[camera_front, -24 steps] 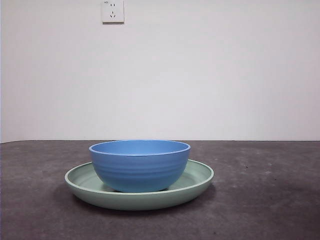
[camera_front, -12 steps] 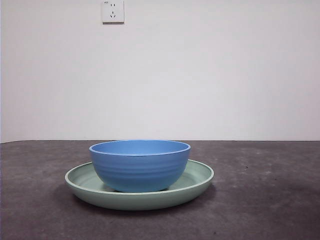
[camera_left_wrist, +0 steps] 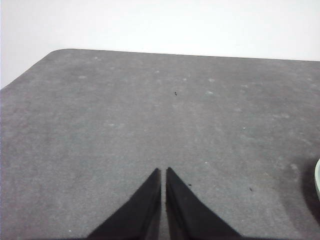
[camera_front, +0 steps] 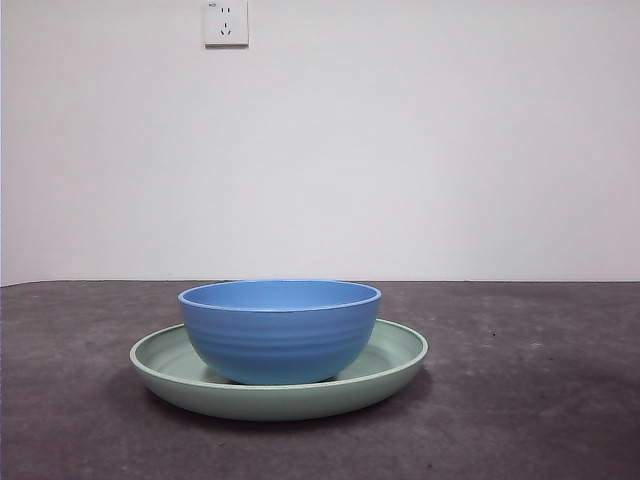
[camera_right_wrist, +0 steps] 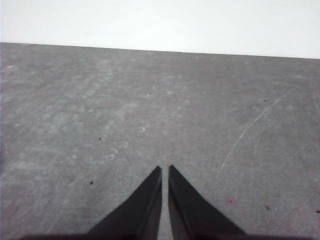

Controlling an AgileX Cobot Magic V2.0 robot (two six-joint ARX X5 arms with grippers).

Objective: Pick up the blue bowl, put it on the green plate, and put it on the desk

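Desk surface [camera_front: 540, 400], dark grey-brown and mottled, is being shown across the whole lower part of the front view, reaching back to a plain white wall. High on that wall, left of centre, a white socket [camera_front: 226, 22] is being seen. On the desk, somewhat left of the middle, the green plate [camera_front: 395, 365] is lying flat, and the blue bowl [camera_front: 280, 335] is being carried upright inside it, its base resting on the plate's glossy inner floor and its ridged side rising well above the plate's rim. The bowl is sitting roughly centred on the plate, with pale green being left visible on both the left and the right of it. No arm is being shown in the front view.

In the left wrist view, the left gripper [camera_left_wrist: 163, 172] is being held over bare desk with its two black jaws pressed almost together, nothing being gripped between them; a thin sliver of the plate's rim is being caught at one edge of that picture, well apart from the jaws. In the right wrist view, the right gripper [camera_right_wrist: 165, 170] is likewise being held over bare desk, jaws closed to a narrow slit and gripping nothing.
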